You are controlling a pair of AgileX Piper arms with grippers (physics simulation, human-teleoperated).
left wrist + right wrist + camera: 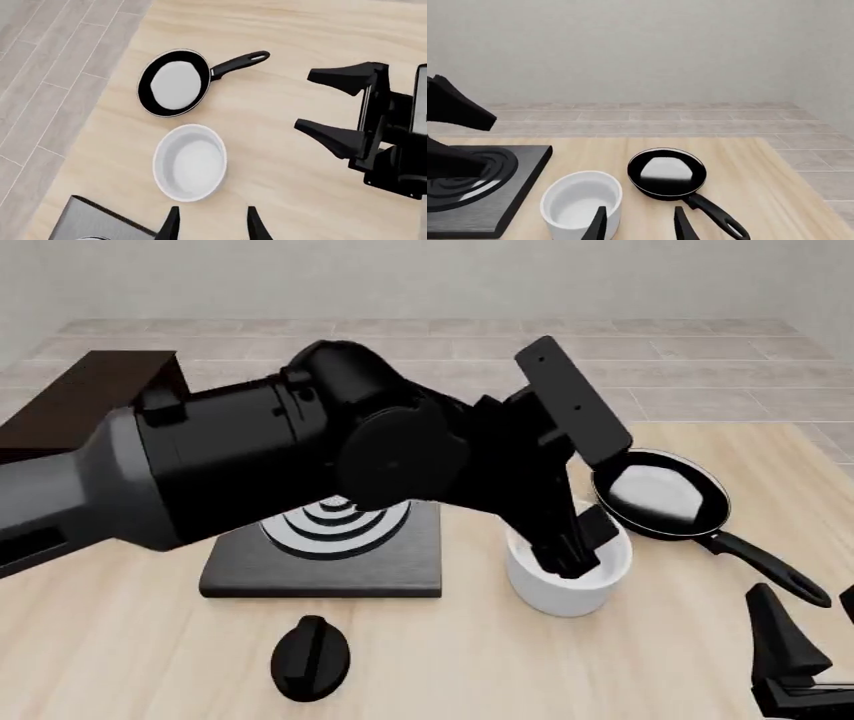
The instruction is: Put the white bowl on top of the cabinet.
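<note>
The left tool (577, 552), its fingers apart, hangs over the deep glossy white bowl (571, 585) on the light wooden desk (120, 660); the right tool (639, 225) is open too.

white bowl (190, 162), frying pan (175, 82) just beside

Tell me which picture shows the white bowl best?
The left wrist view: the white bowl is whole there, seen from above, rim and inside. The right wrist view shows most of it, with a fingertip crossing its lower edge. In the front view, the left arm covers part of it.
</note>
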